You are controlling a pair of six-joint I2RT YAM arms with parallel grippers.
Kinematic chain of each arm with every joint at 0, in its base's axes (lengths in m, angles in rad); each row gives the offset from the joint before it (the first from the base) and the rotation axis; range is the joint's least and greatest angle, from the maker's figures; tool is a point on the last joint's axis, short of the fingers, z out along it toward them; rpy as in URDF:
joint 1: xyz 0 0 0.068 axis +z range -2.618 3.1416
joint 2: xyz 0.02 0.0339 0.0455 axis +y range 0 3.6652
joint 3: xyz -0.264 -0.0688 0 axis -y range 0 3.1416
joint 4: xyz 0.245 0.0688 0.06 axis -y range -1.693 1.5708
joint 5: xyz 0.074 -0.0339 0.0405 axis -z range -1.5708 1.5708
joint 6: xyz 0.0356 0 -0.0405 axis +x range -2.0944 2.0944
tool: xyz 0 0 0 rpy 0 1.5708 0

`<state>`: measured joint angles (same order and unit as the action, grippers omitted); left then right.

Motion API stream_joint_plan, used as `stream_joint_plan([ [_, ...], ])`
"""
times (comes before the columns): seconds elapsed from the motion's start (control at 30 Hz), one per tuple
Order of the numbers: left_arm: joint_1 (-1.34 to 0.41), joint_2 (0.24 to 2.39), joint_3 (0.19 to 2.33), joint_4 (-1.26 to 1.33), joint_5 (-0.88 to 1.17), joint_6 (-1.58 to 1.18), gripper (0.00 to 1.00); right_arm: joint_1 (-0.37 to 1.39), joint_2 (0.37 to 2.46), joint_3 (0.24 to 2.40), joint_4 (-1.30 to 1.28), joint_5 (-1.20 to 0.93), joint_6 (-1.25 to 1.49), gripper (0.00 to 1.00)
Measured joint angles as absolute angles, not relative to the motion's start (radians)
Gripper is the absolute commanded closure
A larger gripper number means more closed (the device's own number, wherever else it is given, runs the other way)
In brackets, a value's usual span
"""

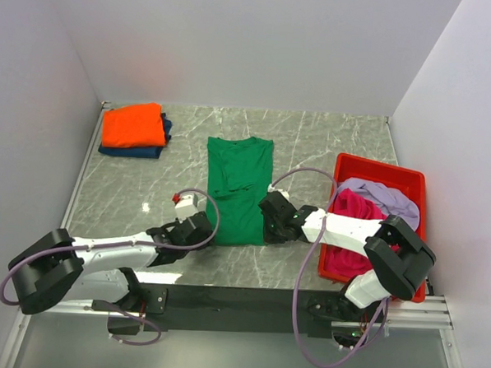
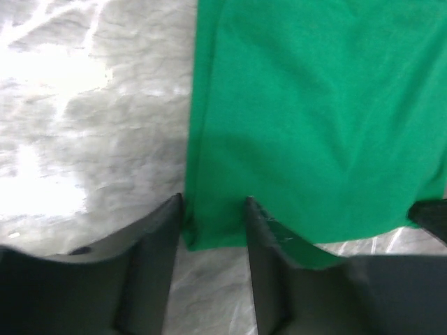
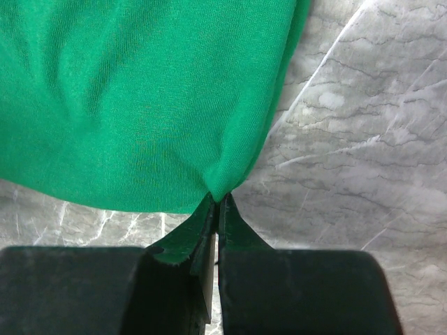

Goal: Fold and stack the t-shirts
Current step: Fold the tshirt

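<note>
A bright green t-shirt (image 1: 239,188) lies on the table, folded into a long strip. My left gripper (image 1: 204,228) is open, its jaws either side of the shirt's near left corner (image 2: 209,223) without closing on it. My right gripper (image 1: 265,225) is shut on the shirt's near right corner, the cloth bunched at its tips (image 3: 218,199). A folded orange t-shirt (image 1: 133,124) lies on a folded navy t-shirt (image 1: 142,151) at the far left. The magenta t-shirt (image 1: 355,208) and the pale lilac t-shirt (image 1: 386,198) lie crumpled in the bin.
The red plastic bin (image 1: 376,168) stands at the right, beside my right arm. White walls close the table at the back and both sides. A small white and red part (image 1: 184,200) sits on my left arm, with cables looping over both arms.
</note>
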<state>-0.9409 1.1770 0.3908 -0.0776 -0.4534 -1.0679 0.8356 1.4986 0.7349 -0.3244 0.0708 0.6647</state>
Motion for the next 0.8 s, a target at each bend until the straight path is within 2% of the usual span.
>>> stream_joint_plan([
  [0.03,-0.940,1.187,0.391,-0.066,-0.448,-1.069,0.59,0.836,1.499,0.735,-0.324,0.071,0.665,1.00],
  [0.07,-0.940,1.197,0.393,-0.055,-0.441,-1.070,0.69,0.836,1.499,0.735,-0.324,0.071,0.665,1.00],
  [0.13,-0.939,1.212,0.393,-0.043,-0.434,-1.079,0.81,0.836,1.499,0.735,-0.324,0.071,0.665,1.00],
  [0.17,-0.939,1.216,0.393,-0.042,-0.429,-1.082,0.94,0.836,1.499,0.735,-0.324,0.071,0.665,1.00],
  [0.2,-0.939,1.219,0.393,-0.043,-0.426,-1.091,0.99,0.836,1.499,0.735,-0.324,0.071,0.665,1.00],
  [0.8,-0.962,1.079,0.353,-0.181,-0.380,-1.146,0.99,0.863,1.477,0.723,-0.337,0.071,0.665,1.00],
])
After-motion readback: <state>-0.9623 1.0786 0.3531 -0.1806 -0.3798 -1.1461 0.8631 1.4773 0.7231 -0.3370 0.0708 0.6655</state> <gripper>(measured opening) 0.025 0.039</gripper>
